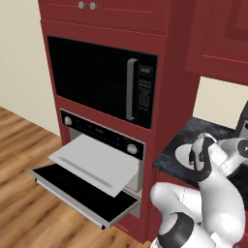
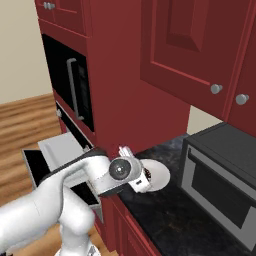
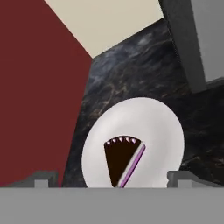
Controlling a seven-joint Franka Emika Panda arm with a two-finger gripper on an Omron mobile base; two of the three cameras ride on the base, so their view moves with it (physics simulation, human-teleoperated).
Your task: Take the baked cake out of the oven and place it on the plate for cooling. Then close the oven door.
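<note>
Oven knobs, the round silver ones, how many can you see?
2. One knob sits at the left end of the oven's black control strip, the other knob at its right end, above the open oven door.

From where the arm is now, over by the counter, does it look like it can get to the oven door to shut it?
Probably yes. The gripper hangs open above the cake on the plate, holding nothing. The oven door lies open, with nothing visibly between them, though the arm must swing across.
</note>
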